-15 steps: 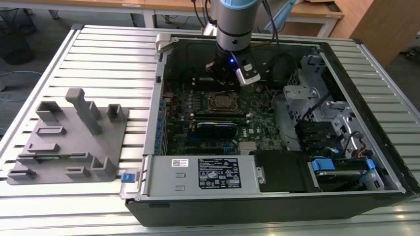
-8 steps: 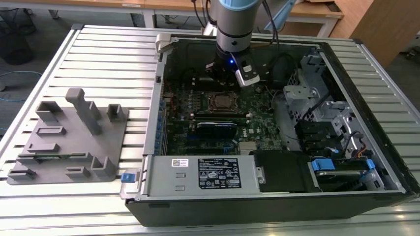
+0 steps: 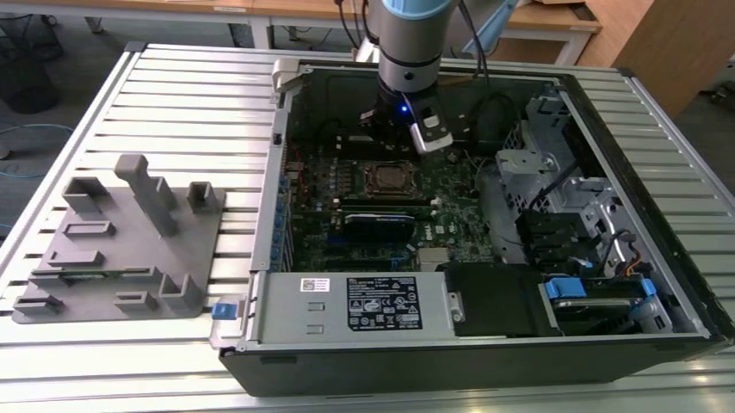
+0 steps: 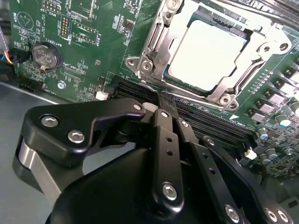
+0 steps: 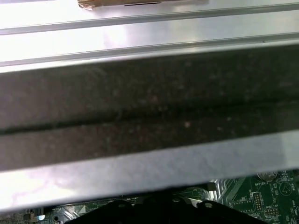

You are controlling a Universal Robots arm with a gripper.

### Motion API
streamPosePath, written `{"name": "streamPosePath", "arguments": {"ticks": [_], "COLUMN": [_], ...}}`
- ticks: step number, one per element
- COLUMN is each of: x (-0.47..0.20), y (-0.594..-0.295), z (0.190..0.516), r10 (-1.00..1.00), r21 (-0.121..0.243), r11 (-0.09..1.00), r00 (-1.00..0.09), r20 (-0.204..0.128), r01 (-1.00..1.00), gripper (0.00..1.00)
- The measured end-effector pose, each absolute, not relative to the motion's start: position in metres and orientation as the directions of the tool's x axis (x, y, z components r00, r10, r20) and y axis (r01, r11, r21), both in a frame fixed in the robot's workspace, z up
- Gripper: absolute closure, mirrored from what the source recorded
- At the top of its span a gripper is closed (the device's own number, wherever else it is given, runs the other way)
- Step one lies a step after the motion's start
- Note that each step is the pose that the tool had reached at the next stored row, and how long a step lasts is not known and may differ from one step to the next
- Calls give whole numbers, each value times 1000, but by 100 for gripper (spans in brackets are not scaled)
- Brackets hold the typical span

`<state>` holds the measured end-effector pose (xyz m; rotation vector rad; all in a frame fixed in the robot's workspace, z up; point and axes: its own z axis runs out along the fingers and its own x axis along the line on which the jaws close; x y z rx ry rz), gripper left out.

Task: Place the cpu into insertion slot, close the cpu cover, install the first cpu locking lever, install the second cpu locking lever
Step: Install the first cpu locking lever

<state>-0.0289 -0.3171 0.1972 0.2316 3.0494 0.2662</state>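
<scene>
Cpu (image 4: 212, 53) seated under cpu cover (image 4: 152, 49); claw (image 4: 164, 100) above (fingers together).

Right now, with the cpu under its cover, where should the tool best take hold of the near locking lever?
Probably the lever, on its thin straight rod lying flat beside the long black slots. Come from above on the slot side; the cpu cover blocks the other.

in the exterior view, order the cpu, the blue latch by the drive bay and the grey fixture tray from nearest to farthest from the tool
1. the cpu, just below the tool in the picture.
2. the blue latch, toward the exterior view's lower right.
3. the grey fixture tray, outside the case, far left.
</scene>
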Motion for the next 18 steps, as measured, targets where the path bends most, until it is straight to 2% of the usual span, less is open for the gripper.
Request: {"name": "streamPosePath", "arguments": {"ticks": [18], "x": [-29], "y": [-316], "z": [203], "r10": [180], "r21": [176], "r11": [970], "r00": [-982], "r20": [-59], "r01": [167], "gripper": [89]}}
